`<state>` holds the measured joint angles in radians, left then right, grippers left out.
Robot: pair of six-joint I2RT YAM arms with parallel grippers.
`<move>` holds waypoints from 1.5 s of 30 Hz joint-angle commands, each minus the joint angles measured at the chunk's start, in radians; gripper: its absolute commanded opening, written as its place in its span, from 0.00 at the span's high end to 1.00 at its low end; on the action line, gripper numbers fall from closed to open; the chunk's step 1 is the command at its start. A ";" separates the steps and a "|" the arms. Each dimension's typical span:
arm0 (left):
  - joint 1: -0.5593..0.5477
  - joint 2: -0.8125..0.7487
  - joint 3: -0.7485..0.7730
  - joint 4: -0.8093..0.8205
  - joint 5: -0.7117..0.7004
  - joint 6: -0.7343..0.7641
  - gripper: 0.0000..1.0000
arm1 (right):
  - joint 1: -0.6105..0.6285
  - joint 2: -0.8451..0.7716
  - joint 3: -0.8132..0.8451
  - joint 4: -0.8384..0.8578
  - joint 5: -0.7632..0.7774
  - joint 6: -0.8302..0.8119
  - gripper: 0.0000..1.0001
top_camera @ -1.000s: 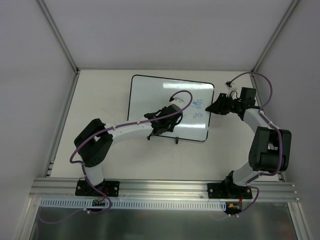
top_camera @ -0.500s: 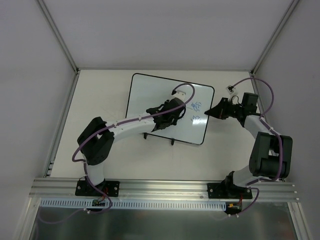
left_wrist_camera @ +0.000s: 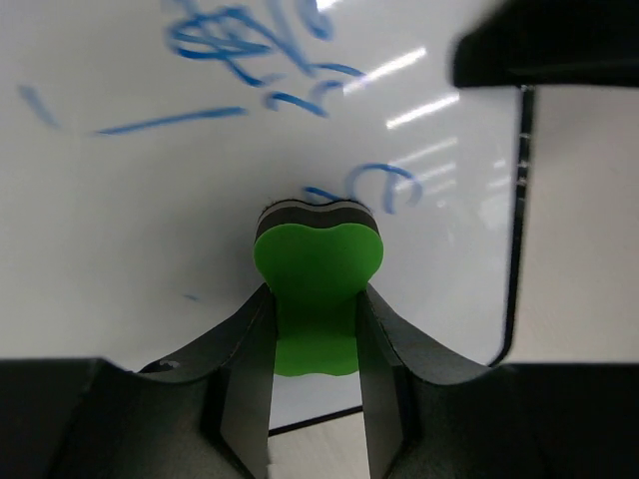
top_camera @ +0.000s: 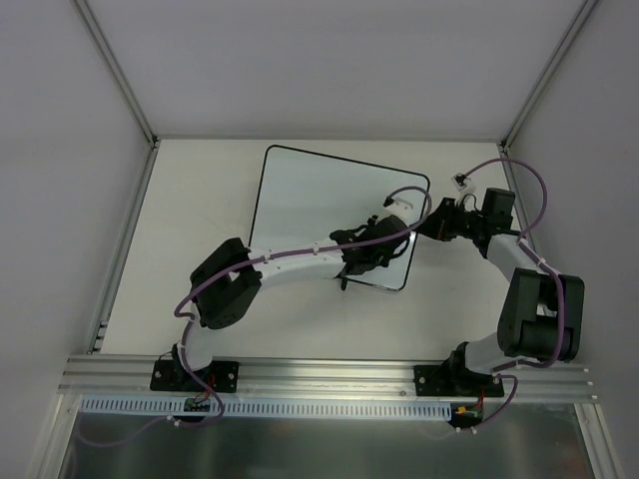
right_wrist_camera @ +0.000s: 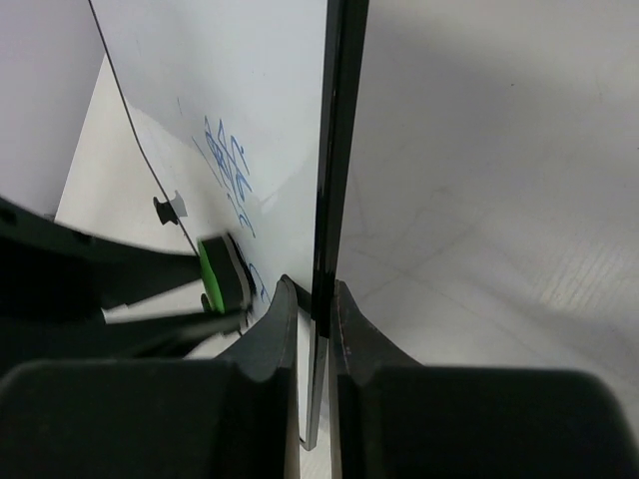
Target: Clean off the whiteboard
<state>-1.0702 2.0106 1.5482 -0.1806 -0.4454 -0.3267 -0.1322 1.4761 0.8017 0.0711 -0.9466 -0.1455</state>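
Observation:
The whiteboard (top_camera: 315, 200) is held at a slant above the table, white with a thin black rim. Blue handwriting (left_wrist_camera: 250, 40) marks its right part. My left gripper (top_camera: 377, 249) reaches over the board's right near corner and is shut on a small green eraser (left_wrist_camera: 318, 269), whose dark pad presses against the board beside a blue scribble. My right gripper (top_camera: 427, 224) is shut on the board's right rim (right_wrist_camera: 334, 150); in the right wrist view its fingers (right_wrist_camera: 275, 319) pinch the thin black edge from both sides. The eraser (right_wrist_camera: 210, 274) shows there too, just left of the jaws.
The board is above a beige tabletop (top_camera: 200, 220) enclosed by grey walls with metal corner posts. An aluminium rail (top_camera: 319, 374) carrying both arm bases runs along the near edge. A small black foot (right_wrist_camera: 168, 208) sticks out from the board's near rim.
My left arm has swept right across the board with the eraser, to the right near corner. My right gripper has closed on the board's right rim. The board has turned slightly.

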 commanded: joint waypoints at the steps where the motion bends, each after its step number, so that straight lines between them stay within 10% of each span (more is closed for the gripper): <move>1: -0.034 0.066 0.026 0.000 0.027 -0.009 1.00 | 0.039 -0.034 -0.015 0.038 0.083 -0.060 1.00; 15: 0.193 -0.096 -0.126 0.001 -0.113 0.008 1.00 | 0.043 -0.065 -0.027 0.038 0.104 -0.060 1.00; 33: 0.069 0.112 0.210 -0.002 0.040 0.204 1.00 | 0.082 -0.076 -0.032 0.036 0.150 -0.069 1.00; 45: 0.213 0.022 0.113 -0.007 -0.035 0.245 1.00 | 0.100 -0.119 -0.030 0.012 0.201 -0.081 1.00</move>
<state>-0.9665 2.0422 1.7069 -0.1825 -0.4374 -0.1333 -0.0792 1.3998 0.7795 0.0616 -0.8181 -0.1307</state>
